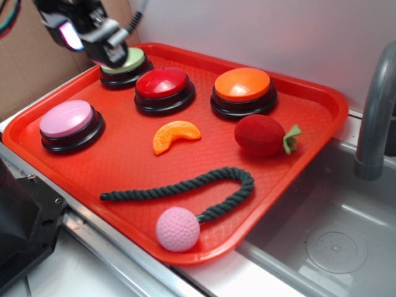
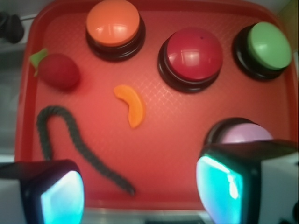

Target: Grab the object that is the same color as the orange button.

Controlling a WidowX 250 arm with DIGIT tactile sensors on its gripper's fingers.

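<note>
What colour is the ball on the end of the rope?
The ball is pale pink with a dimpled surface, best seen in the exterior view.

You've got four big round push buttons on black bases: green-topped, red-topped, orange-topped, pink-topped. Plus one glossy orange plastic crescent, one red plush strawberry, one dark green rope with one pink ball.

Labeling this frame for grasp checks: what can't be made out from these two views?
- Claw tips: cut off by the bottom edge in wrist view; blurred in exterior view.
- Green button: partly hidden by the claw in exterior view.
- Pink button: partly behind a claw finger in wrist view.
- Dark rope: its pink ball is out of wrist view.
- Orange segment: ridges blurred in wrist view.
</note>
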